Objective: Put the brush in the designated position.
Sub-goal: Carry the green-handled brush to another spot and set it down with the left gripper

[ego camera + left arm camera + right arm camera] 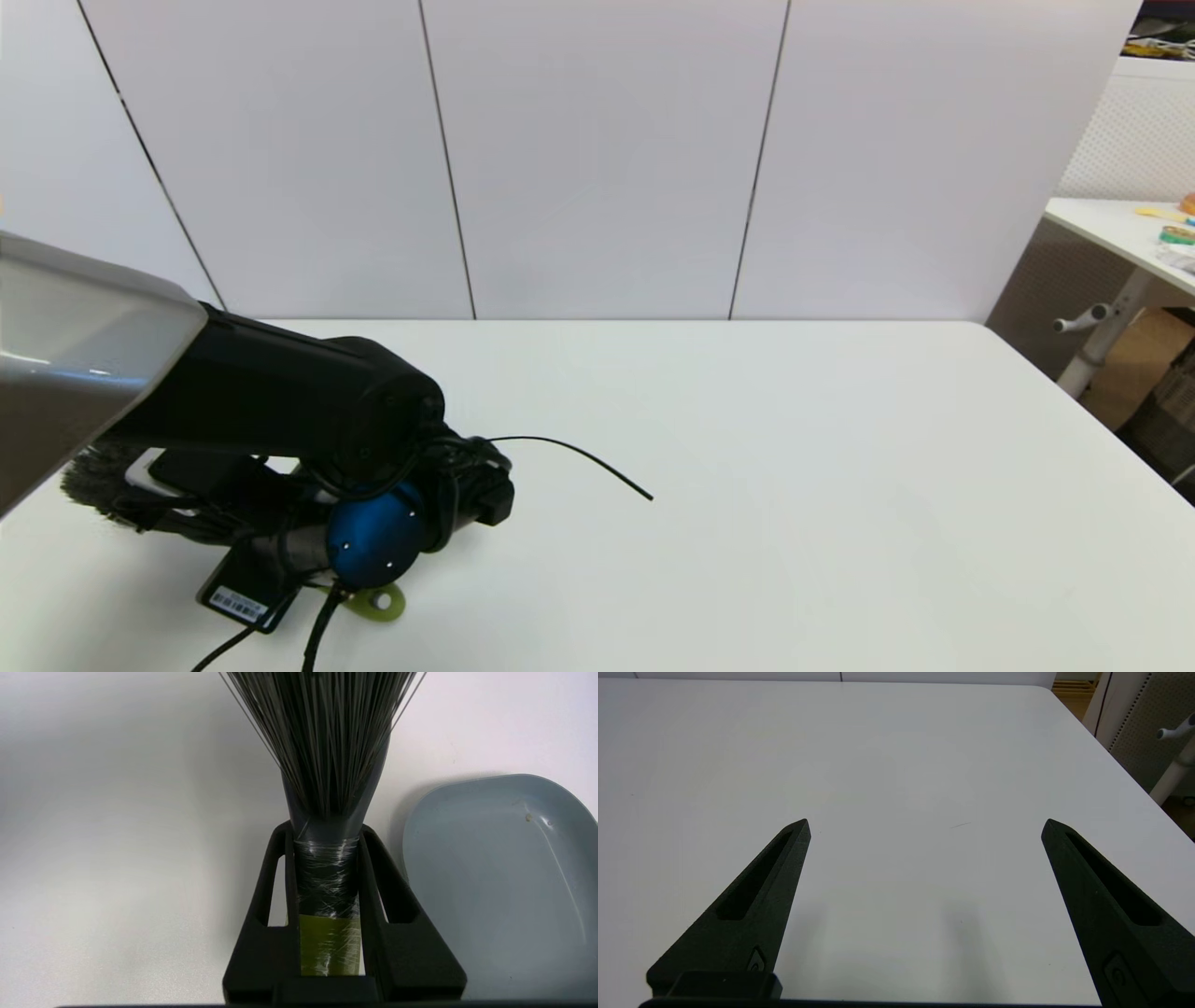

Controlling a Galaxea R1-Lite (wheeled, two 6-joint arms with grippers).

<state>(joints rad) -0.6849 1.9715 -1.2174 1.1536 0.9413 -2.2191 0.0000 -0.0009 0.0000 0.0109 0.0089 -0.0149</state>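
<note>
My left gripper [325, 828] is shut on the brush [327, 868], its fingers clamping the silvery neck band just above the lime-green handle. The dark grey bristles [327, 732] fan out past the fingertips. In the head view my left arm [308, 401] covers most of the brush. Only the bristles [89, 476] at the far left and the green handle end with its hole [378, 602] show. I cannot tell whether the brush rests on the table or hangs just above it. My right gripper [925, 823] stands open over bare table, with nothing between its fingers.
A grey-blue rounded plate [504, 882] lies right beside the brush head, nothing in it. A thin black cable [579, 457] arcs from the left wrist over the table. Another table [1120, 229] stands beyond the right edge.
</note>
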